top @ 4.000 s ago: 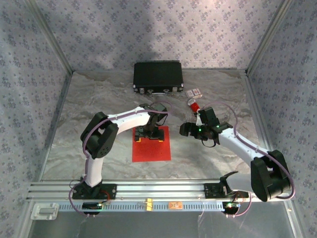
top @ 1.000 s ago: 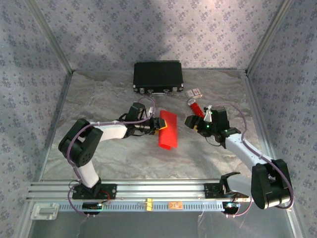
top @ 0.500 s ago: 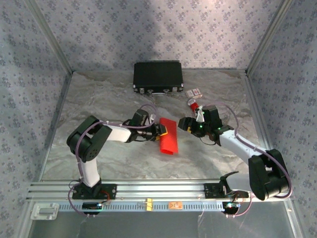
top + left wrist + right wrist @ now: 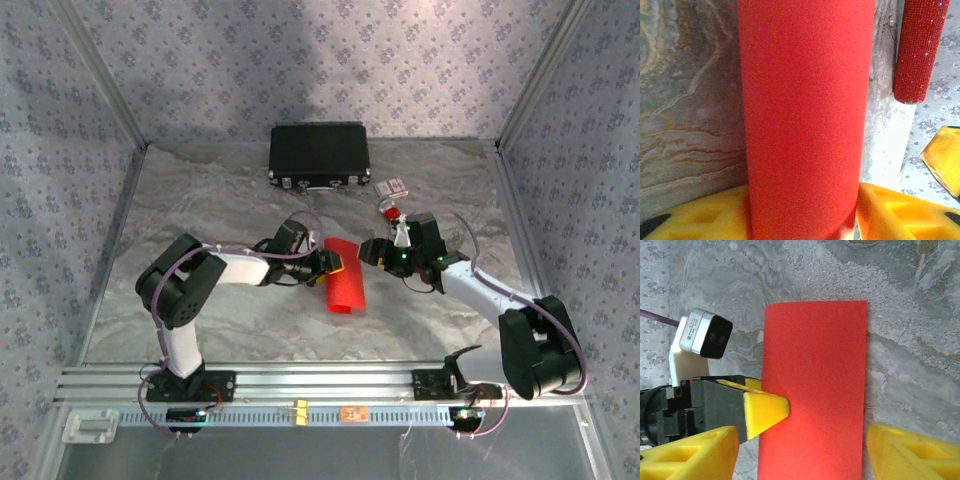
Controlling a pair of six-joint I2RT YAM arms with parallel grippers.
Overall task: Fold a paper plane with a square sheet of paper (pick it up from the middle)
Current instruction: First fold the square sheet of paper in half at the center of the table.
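the square sheet of paper [image 4: 343,284] is bent over into a long red band and sits near the middle of the counter [image 4: 200,210], between the two arms. in the top view it slants from the pincers toward the near rail. whether its near end touches the counter cannot be told.

the left pincer [image 4: 332,264] reaches in from the left and pinches the sheet near the middle of its left long side. in the left wrist view the red band [image 4: 805,115] fills the whole gap between the yellow fingers [image 4: 700,220] and touches both of them.

the right pincer [image 4: 368,250] comes in from the right, just beside the far end of the sheet. its fingers [image 4: 910,455] are spread wide, one on each side of the paper [image 4: 812,390], and do not press it. the left one stands clear of the edge and the right one is close beside it. one yellow tip of the left pincer lies against the left edge of the band.

a black case [image 4: 319,155] stands at the far side of the counter. a red glitter tube [image 4: 392,213] and a small packet [image 4: 394,186] lie to the right of it, well apart from the sheet.
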